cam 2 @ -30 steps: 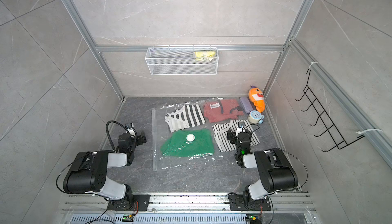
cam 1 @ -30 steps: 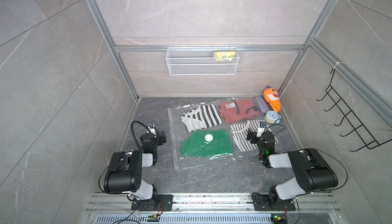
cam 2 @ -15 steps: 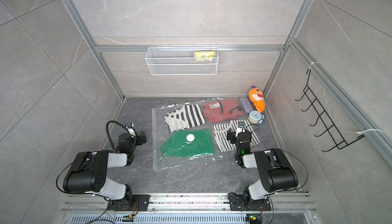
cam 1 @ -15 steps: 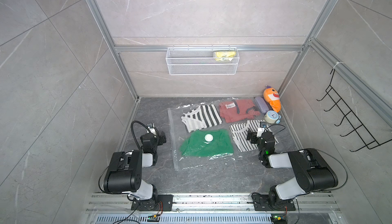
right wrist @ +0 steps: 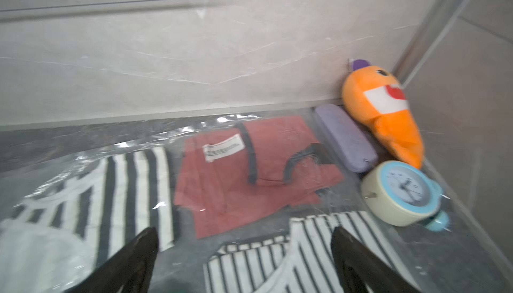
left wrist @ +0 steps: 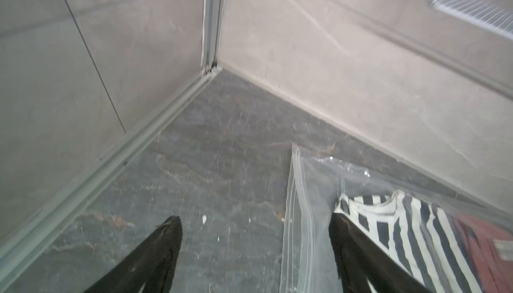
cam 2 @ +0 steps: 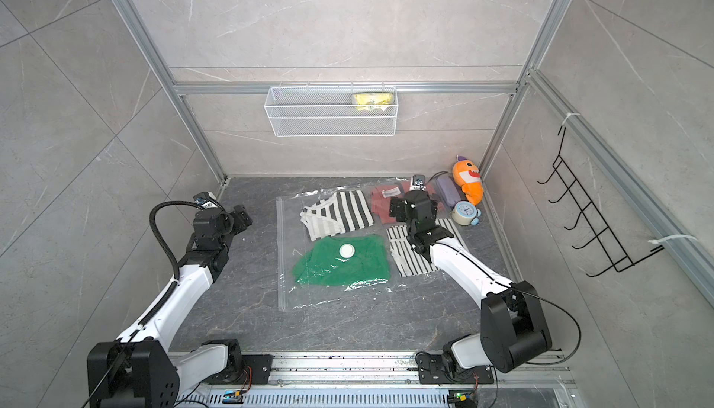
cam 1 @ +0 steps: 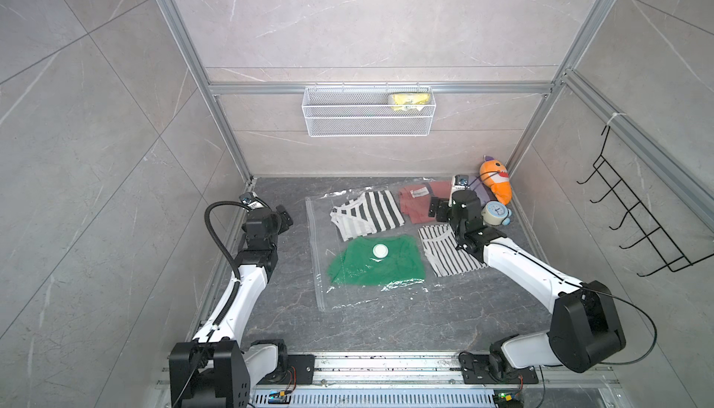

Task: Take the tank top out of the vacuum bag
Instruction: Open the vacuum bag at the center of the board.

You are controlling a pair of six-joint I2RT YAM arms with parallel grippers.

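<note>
Bare floor (cam 1: 293, 271) lies left of the vacuum bag (cam 1: 347, 296); clock (cam 1: 494, 213), case (cam 2: 446, 189) and plush (cam 1: 496, 180) crowd its right edge.

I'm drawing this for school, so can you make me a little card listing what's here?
Bag: vacuum bag, clear, flat on floor, white valve on top
Inside: green garment, red garment, wide-striped garment, narrow-striped garment
Left gripper: open, above the bare floor left of the bag
Right gripper: open, above the clothes
Corner: orange plush toy, clock, purple case
Outside bag: no clothes seen
</note>
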